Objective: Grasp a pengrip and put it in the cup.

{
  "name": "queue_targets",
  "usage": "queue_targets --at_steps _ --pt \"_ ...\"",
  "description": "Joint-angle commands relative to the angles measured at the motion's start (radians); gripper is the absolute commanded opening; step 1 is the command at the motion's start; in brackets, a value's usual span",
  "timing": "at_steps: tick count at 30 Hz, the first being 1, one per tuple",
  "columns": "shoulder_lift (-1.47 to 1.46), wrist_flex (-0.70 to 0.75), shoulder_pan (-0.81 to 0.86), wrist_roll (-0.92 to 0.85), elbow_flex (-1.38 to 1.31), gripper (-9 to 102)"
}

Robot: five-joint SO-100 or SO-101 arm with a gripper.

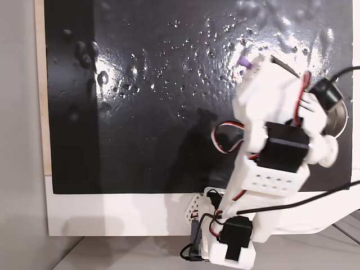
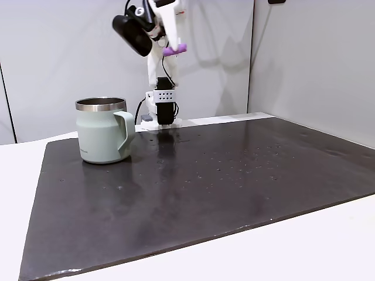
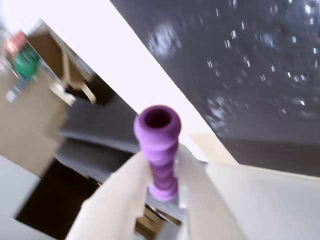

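We see the pengrip [image 3: 159, 150] as soft-looking purple rubber or silicone, matt, with rounded ribs along its body and a smooth lip at its open end. The gripper [image 3: 162, 192] pinching it has cream-white plastic fingers [image 3: 115, 200] with a dull, faintly grainy finish. In a fixed view the arm [image 1: 270, 169] shows the same matt white plastic, with black plastic motor housings. The black mat [image 2: 205, 193] looks glossy and slightly pebbled, throwing bright speckled reflections. The cup [image 2: 101, 136] has a matt pale grey-green coat and a shiny steel rim. The table [image 2: 304, 240] looks smooth, white and matt.
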Motion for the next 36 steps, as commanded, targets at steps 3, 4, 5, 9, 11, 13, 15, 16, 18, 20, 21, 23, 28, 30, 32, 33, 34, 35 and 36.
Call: queue_targets --at_steps 3,4,5,9,11,13,15,16,18,20,21,23,28,30,32,33,34,35,36 --pt "0.072 0.035 0.215 0.015 -0.021 0" --pt "0.077 0.035 0.249 0.002 -0.014 0" --pt "0.078 0.035 0.282 -0.012 -0.008 0" --pt "0.066 0.025 0.393 -0.057 0.026 0" --pt "0.048 0.02 0.433 -0.06 0.048 0" --pt "0.026 0.014 0.462 -0.063 0.077 0" --pt "0.009 0.005 0.482 -0.064 0.11 0" --pt "0.002 -0.002 0.489 -0.067 0.126 0" --pt "-0.008 -0.025 0.506 -0.074 0.163 0" --pt "-0.018 -0.043 0.515 -0.083 0.186 0" --pt "-0.026 -0.044 0.517 -0.084 0.189 0" --pt "-0.035 -0.044 0.517 -0.089 0.198 1" --pt "-0.037 -0.028 0.532 -0.083 0.225 32" --pt "-0.035 -0.028 0.54 -0.084 0.219 35" --pt "-0.035 -0.028 0.543 -0.086 0.219 36" --pt "-0.035 -0.028 0.543 -0.086 0.219 36" --pt "-0.035 -0.028 0.543 -0.086 0.219 36" --pt "-0.032 -0.026 0.543 -0.087 0.219 36" --pt "-0.028 -0.025 0.543 -0.091 0.221 36"
